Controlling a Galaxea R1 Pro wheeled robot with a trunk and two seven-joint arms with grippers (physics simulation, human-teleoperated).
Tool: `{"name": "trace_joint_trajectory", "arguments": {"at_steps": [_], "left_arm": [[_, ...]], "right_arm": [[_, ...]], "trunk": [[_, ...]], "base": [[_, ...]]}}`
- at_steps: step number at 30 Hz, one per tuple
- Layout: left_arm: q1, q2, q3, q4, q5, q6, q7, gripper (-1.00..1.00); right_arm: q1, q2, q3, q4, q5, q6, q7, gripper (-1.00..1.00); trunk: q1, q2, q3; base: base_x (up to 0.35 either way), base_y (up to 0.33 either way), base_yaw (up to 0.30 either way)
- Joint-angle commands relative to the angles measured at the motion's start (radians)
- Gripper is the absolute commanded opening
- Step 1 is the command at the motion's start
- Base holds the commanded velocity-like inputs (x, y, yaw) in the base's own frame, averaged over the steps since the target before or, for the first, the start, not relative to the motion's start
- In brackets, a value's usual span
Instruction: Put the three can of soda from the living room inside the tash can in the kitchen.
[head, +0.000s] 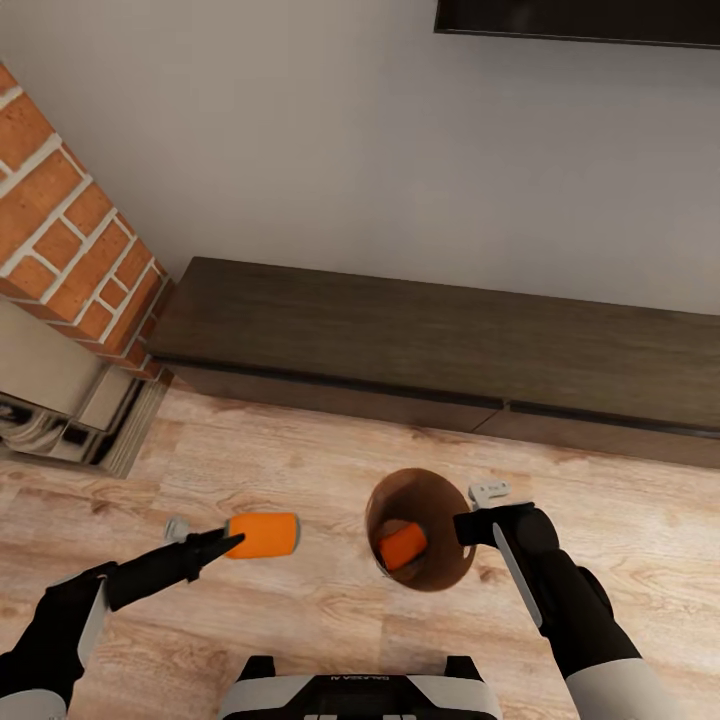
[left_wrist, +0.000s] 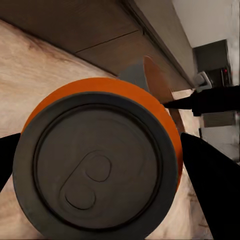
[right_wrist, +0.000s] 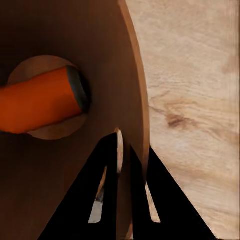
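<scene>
One can (head: 403, 546) inside the bin (head: 440, 572), another can (head: 263, 534) left of it, cabinet (head: 430, 345) behind both

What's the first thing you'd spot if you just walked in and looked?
The bright orange soda can gripped sideways in the left pincer above the wood plank floor. Right of it, the right pincer clamps the rim of a round brown copper-toned bin, with another orange can lying inside.

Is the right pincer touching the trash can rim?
Touching: in the right wrist view the right pincer straddles the trash can rim, fingers pressed against both sides of the wall.
</scene>
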Motion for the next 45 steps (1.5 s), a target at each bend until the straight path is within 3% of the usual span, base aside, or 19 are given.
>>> {"name": "trace_joint_trajectory", "arguments": {"at_steps": [1, 5, 9, 11, 14, 19, 28, 39, 45], "left_arm": [[0.000, 0.000, 0.000, -0.007, 0.000, 0.011, -0.014, -1.00], [0.000, -0.001, -0.003, -0.029, 0.001, 0.087, -0.110, -1.00], [0.000, -0.003, -0.004, -0.031, 0.003, 0.100, -0.128, -1.00], [0.000, -0.003, -0.005, -0.031, 0.019, 0.104, -0.129, -1.00], [0.000, -0.004, -0.007, -0.032, 0.074, 0.106, -0.129, -1.00], [0.000, -0.007, -0.008, -0.032, 0.103, 0.126, -0.129, -1.00], [0.000, -0.077, -0.010, -0.032, 0.109, 0.144, -0.129, -1.00], [0.000, -0.131, -0.017, -0.033, 0.109, 0.145, -0.129, -1.00], [0.000, -0.169, -0.036, -0.032, 0.108, 0.143, -0.129, -1.00]], "right_arm": [[0.000, 0.000, 0.001, 0.001, -0.046, -0.003, 0.005, -1.00], [0.000, 0.000, 0.001, 0.005, -0.046, -0.014, -0.003, -1.00], [0.000, 0.000, 0.001, 0.017, -0.046, -0.016, -0.004, -1.00], [0.000, 0.000, 0.002, 0.026, -0.046, -0.019, -0.004, -1.00], [0.000, 0.000, 0.002, 0.034, -0.046, -0.034, -0.004, -1.00], [0.000, 0.001, 0.003, 0.045, -0.046, -0.043, -0.004, -1.00], [-0.001, 0.003, 0.003, 0.064, -0.046, -0.049, -0.004, -1.00], [-0.004, 0.003, 0.003, 0.089, -0.047, -0.052, -0.004, -1.00], [-0.007, 0.003, 0.003, 0.119, -0.047, -0.096, -0.004, -1.00]], "trunk": [[0.000, 0.000, 0.000], [0.000, 0.000, 0.000], [0.000, 0.000, 0.000], [0.000, 0.000, 0.000], [0.000, 0.000, 0.000], [0.000, 0.000, 0.000], [0.000, 0.000, 0.000], [0.000, 0.000, 0.000], [0.000, 0.000, 0.000]], "base": [[0.000, 0.000, 0.000], [0.000, 0.000, 0.000], [0.000, 0.000, 0.000], [0.000, 0.000, 0.000], [0.000, 0.000, 0.000], [0.000, 0.000, 0.000], [0.000, 0.000, 0.000], [0.000, 0.000, 0.000], [0.000, 0.000, 0.000]]}}
